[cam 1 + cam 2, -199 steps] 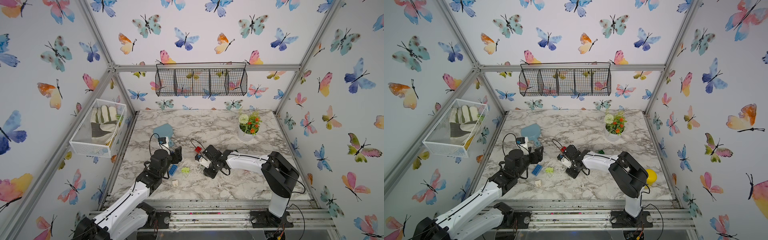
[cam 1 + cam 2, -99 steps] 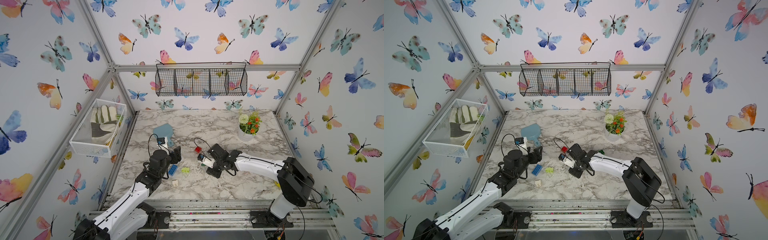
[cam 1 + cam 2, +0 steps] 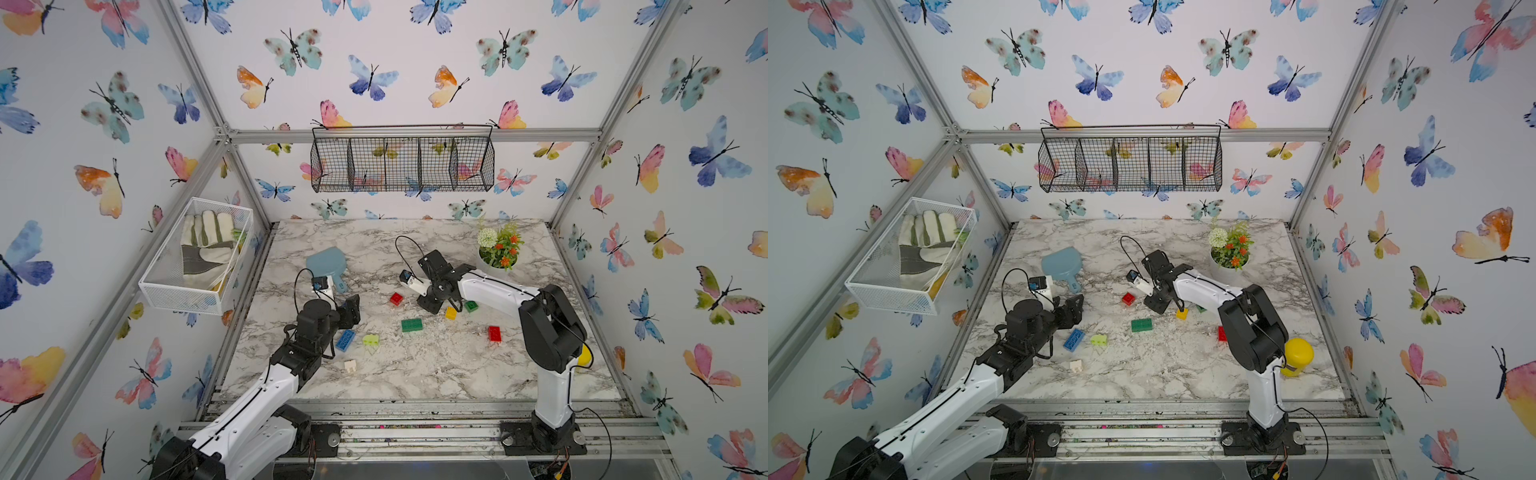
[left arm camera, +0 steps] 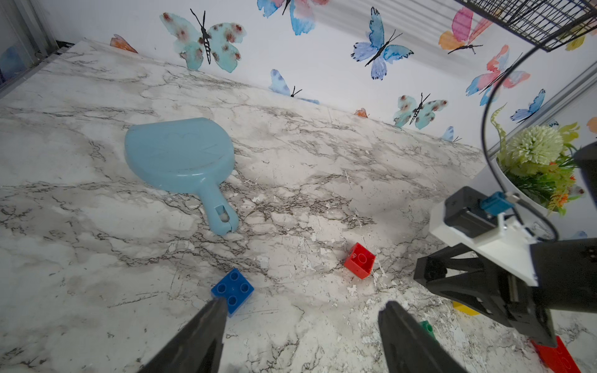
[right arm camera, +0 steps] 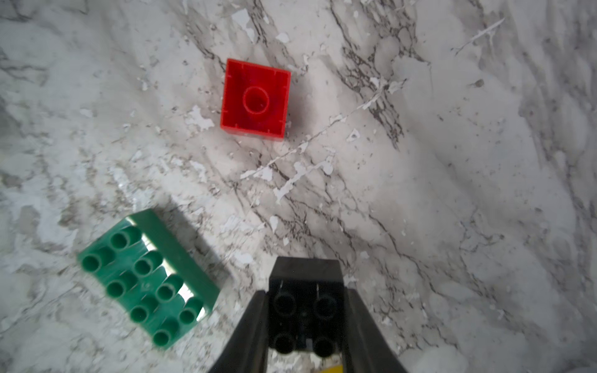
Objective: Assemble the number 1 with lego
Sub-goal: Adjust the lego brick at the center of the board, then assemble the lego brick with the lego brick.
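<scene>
Loose lego lies on the marble table: a red square brick, a green oblong brick, a yellow brick, a small green brick, a red oblong brick, a blue oblong brick, a lime brick and a white brick. My right gripper is shut on a black studded brick, just above the table between the green oblong brick and the upturned red square brick. My left gripper is open, one finger beside a blue square brick.
A pale blue scoop lies at the back left. A potted plant stands at the back right and a yellow bottle at the right, behind the right arm's base. A wire basket hangs on the back wall.
The right gripper has reached out toward the back of the table with the black brick, uncovering the green and yellow bricks. The left arm has not moved.
</scene>
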`<state>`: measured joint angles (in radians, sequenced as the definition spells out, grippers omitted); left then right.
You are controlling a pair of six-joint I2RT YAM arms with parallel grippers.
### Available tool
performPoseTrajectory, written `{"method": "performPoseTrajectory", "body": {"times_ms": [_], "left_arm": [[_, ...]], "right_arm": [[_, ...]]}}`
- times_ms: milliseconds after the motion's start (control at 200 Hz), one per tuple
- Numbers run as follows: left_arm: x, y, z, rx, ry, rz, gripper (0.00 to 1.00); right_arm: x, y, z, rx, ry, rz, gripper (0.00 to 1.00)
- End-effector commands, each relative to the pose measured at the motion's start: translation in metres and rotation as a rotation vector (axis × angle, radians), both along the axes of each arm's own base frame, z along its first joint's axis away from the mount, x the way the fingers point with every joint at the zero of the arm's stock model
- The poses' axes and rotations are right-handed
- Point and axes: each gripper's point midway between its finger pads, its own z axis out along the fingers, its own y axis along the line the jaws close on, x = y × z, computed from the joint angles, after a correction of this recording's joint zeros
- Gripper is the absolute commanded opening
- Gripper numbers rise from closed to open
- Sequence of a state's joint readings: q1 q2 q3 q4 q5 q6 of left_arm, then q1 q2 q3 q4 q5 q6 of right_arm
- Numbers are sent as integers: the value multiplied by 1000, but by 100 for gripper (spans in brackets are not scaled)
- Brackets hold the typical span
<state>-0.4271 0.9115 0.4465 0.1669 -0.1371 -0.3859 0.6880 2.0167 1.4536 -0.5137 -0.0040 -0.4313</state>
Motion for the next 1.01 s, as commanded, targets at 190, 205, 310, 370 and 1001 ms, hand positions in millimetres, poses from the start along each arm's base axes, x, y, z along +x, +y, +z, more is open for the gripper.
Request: {"method": "performPoseTrajectory", "body": {"times_ms": [190,205,310,370,1001], "left_arm": [[1,1,0,-9,-8,-4,79],[1,1,0,-9,-7,-4,79],[5,-2,-1,-14,0,-14,79],[6,-4,-2,-12,7,-17,79],[8,2,-9,-48,42,31,79]], "right_arm": [[-46,8,-11,42,179,108,8],[-48,8,-11,46,185,110,8],[-67,10,-6,92,235,150,8],[-73,10,-1,111,244,168,8],[-78,20,28,-7,199,-46,8]]}}
